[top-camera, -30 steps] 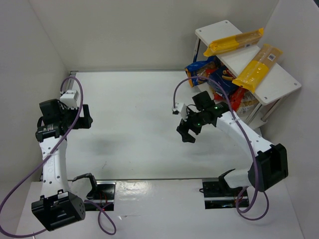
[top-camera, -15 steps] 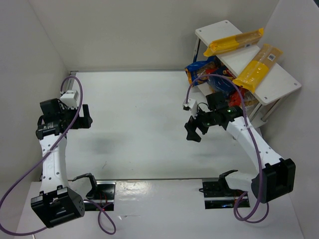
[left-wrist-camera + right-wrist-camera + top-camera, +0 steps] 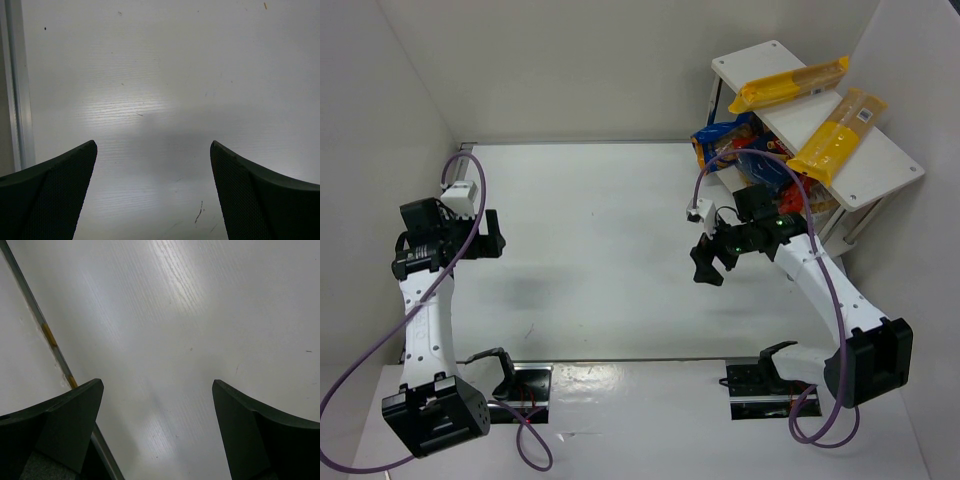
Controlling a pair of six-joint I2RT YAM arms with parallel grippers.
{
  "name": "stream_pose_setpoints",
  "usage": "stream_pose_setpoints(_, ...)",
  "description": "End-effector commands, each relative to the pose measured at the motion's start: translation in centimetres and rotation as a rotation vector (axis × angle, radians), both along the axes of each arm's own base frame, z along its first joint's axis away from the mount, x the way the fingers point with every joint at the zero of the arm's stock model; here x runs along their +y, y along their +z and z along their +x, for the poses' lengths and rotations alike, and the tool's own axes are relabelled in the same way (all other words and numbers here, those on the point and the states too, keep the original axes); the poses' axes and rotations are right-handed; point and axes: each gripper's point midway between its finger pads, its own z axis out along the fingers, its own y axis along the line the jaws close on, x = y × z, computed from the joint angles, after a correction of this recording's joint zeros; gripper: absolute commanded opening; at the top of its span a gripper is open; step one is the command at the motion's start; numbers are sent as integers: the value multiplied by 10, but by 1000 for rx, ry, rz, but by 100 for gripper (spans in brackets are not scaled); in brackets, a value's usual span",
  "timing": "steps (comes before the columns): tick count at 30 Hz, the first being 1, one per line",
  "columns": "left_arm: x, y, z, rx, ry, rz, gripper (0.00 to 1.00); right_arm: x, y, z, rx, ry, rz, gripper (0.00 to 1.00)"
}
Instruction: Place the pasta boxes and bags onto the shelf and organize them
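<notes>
Across the middle, white table (image 3: 590,250) spreads wide between the arms; right gripper (image 3: 707,266) and left gripper (image 3: 152,150) both gape, holding nothing; yellow bags (image 3: 788,84) lie atop the shelf (image 3: 882,163) at far right, blue packs (image 3: 720,135) seemingly crammed beneath.

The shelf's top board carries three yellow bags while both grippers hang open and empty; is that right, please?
No: the top external view shows two yellow bags on the top board of the shelf, not three. The left gripper and right gripper are open and empty.

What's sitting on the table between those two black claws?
Nothing. In the top view, the table between the left gripper and the right gripper is bare white surface.
</notes>
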Motion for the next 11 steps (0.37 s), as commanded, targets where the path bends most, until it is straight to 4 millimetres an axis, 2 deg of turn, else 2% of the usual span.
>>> stream_pose_setpoints(1,3,3,3,-20,-9,22,99,0,2,-4,4,14,13,98)
stream_pose_setpoints(11,3,3,3,-20,-9,22,99,1,4,-10,0,46,21,98)
